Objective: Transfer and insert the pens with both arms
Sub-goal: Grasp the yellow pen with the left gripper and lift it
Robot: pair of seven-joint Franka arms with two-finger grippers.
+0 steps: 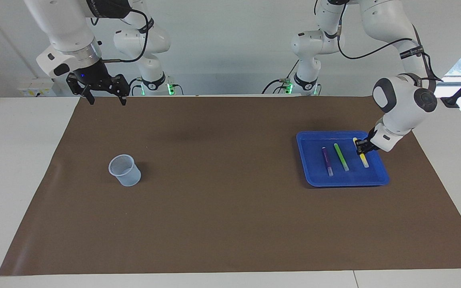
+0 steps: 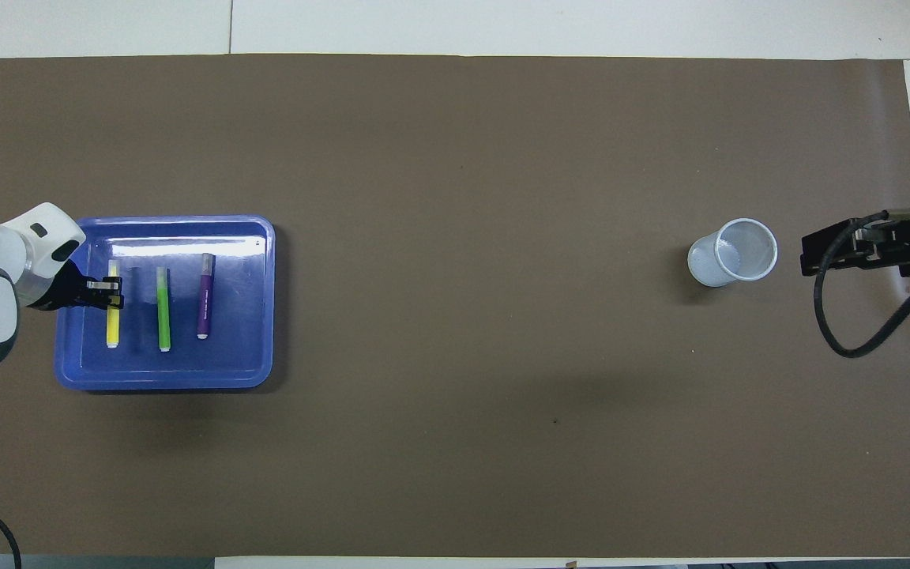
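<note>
The right gripper [image 1: 104,93] waits raised, fingers spread, holding nothing. In the tray [image 1: 314,170] lie 2 pens; the left gripper [image 1: 361,146] straddles the yellow pen [image 1: 363,158], whether clenched I cannot tell. The cup [image 1: 125,170] stands farther out.

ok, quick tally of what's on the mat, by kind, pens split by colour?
Purple pen: 1
Green pen: 1
Yellow pen: 1, left gripper straddling it, can't tell whether clenched
Blue tray: 1, holds the purple and green pens
Clear cup: 1, toward the right arm's end
Total: 5
</note>
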